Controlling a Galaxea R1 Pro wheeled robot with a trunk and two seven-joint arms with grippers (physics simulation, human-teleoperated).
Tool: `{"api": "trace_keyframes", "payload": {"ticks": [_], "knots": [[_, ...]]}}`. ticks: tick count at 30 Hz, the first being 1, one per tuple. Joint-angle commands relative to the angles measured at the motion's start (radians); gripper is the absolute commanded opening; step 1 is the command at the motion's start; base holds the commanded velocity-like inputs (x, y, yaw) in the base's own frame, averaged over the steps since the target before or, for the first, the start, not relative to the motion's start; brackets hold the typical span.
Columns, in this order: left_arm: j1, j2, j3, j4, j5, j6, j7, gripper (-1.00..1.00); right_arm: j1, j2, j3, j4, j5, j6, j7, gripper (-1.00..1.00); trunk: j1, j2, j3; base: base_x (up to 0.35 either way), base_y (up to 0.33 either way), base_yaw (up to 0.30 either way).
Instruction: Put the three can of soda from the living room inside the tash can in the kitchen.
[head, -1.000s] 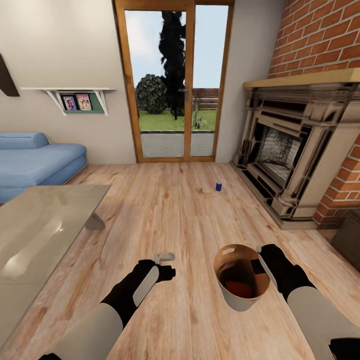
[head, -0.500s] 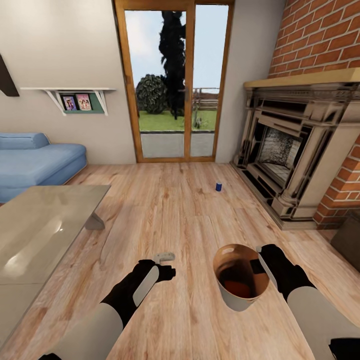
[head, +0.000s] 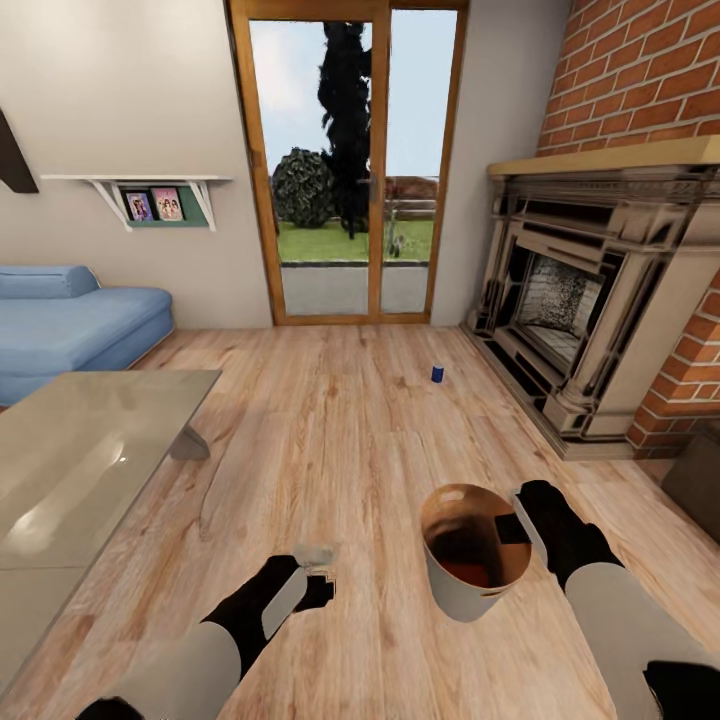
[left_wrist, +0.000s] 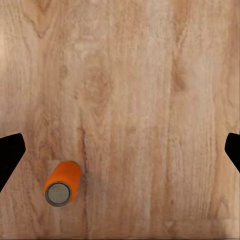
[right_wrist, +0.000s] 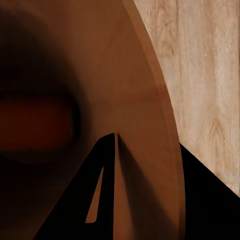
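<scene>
Both forearms are smooth pale grey-white tubes that turn to matte black casing toward the wrists. The left gripper (head: 318, 566) is black with a light grey panel along its top and a small pale grey piece at its tip. The right gripper (head: 524, 512) is a rounded black housing edged by a thin grey strip. Its fingers (right_wrist: 102, 170) look flat, black and wedge-shaped up close.

No legible text, brand, number or sign anywhere. The small dark blue drink can (head: 437, 373), the bright orange drink can (left_wrist: 62, 183) and two framed pictures (head: 153, 205) show no readable marks.
</scene>
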Motion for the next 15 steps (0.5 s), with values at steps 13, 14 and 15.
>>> {"api": "trace_keyframes", "payload": {"ticks": [13,14,15], "knots": [[0.001,0.006,0.004,0.157,-0.003,-0.121,-0.045,1.00,-0.004,-0.004,-0.045,0.079,0.003,-0.108,-0.005,-1.00,0.000,0.000,0.000,0.000,0.000,0.000],[0.001,0.007,0.004,0.157,-0.004,-0.123,-0.048,1.00,-0.004,-0.004,-0.045,0.081,0.003,-0.110,-0.005,-1.00,0.000,0.000,0.000,0.000,0.000,0.000],[0.002,0.007,0.003,0.158,-0.005,-0.124,-0.054,1.00,-0.004,-0.004,-0.045,0.084,0.003,-0.113,-0.004,-1.00,0.000,0.000,0.000,0.000,0.000,0.000]]}}
